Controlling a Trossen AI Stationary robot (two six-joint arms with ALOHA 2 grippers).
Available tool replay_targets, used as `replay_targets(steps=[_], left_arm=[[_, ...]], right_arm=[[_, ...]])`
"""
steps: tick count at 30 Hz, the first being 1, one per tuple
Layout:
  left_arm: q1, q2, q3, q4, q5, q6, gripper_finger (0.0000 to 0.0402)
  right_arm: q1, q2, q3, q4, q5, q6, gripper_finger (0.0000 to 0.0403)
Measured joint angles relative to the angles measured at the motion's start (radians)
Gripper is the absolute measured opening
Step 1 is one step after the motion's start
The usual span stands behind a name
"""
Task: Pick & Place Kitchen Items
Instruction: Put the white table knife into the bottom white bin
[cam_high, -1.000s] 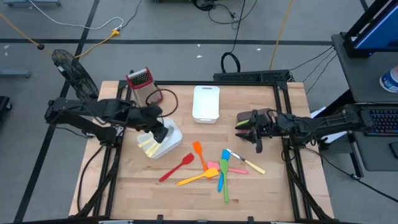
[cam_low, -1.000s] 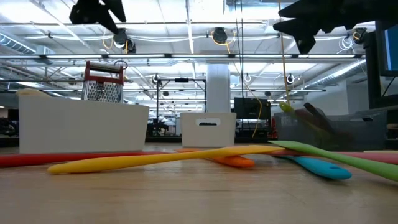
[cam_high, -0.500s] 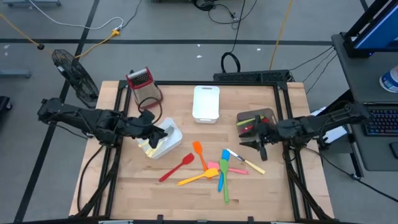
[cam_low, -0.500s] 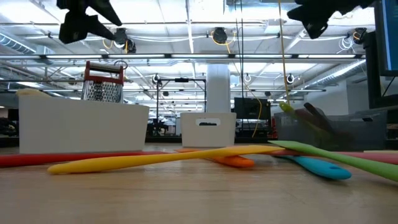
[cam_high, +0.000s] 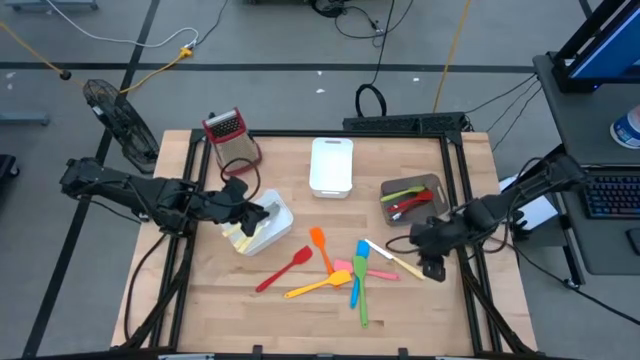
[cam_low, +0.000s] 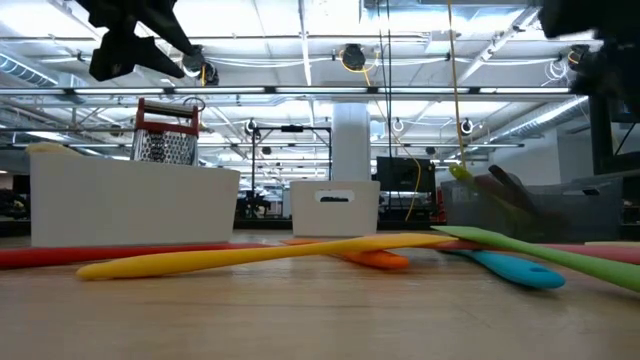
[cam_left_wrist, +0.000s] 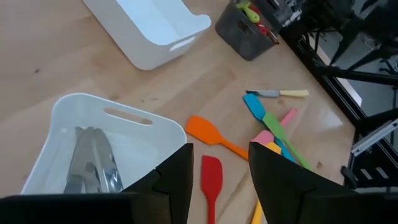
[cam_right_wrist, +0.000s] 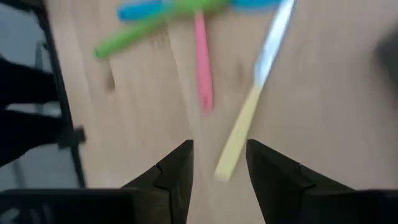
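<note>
Nearest us on the wooden surface (cam_high: 250, 310), toward six o'clock, lies the fan of loose utensils: a long green silicone spatula (cam_high: 362, 295), a yellow spatula (cam_high: 316, 286), a red spatula (cam_high: 283, 270), a blue one (cam_high: 356, 280), a pink one (cam_high: 375, 271) and an orange one (cam_high: 321, 247). At about three o'clock of that pile rests a slim knife with a cream handle and pale blade (cam_high: 394, 260).

Our right gripper (cam_high: 432, 262) hangs just beside the knife's handle end, its fingers (cam_right_wrist: 174, 171) set at a narrow gap and holding nothing; the handle (cam_right_wrist: 236, 142) sits just ahead of that gap. We judge the knife light, stiff and a bit slick, lying flat, so the cream handle near its middle is the safer hold than the blade.

At nine o'clock our left gripper (cam_high: 247, 211) hovers over the rounded white plastic bin (cam_high: 276, 226), its fingers narrowly parted and empty; metal cutlery (cam_left_wrist: 93, 162) lies inside.

Farther off, a grey tray (cam_high: 432, 184) at two o'clock holds green and red utensils, and a white rectangular bin (cam_high: 331, 165) sits at twelve.
</note>
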Motion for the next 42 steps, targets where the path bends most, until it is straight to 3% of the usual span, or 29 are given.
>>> replay_targets(steps=[4, 13, 21, 27, 38, 42], left_arm=[[0.000, 0.000, 0.000, 0.000, -0.025, 0.000, 0.0161], [0.000, 0.000, 0.000, -0.001, -0.044, -0.004, 0.0153], [0.000, 0.000, 0.000, -0.001, -0.044, -0.010, 0.0152], [0.000, 0.000, 0.000, -0.002, -0.044, -0.004, 0.0152], [0.000, 0.000, 0.000, -0.002, -0.044, 0.002, 0.0152], [0.000, 0.000, 0.000, -0.002, -0.044, 0.001, 0.0152]], right_arm=[[0.002, 0.052, 0.000, -0.084, -0.082, 0.144, 0.0142], [0.002, 0.106, 0.000, -0.067, -0.087, 0.228, 0.0146], [0.001, 0.106, -0.006, -0.031, -0.110, 0.276, 0.0220], [0.001, 0.106, -0.085, 0.034, -0.128, 0.386, 0.0260], [0.001, 0.106, -0.220, 0.250, -0.136, 0.445, 0.0259], [0.001, 0.126, -0.254, 0.254, -0.137, 0.433, 0.0258]])
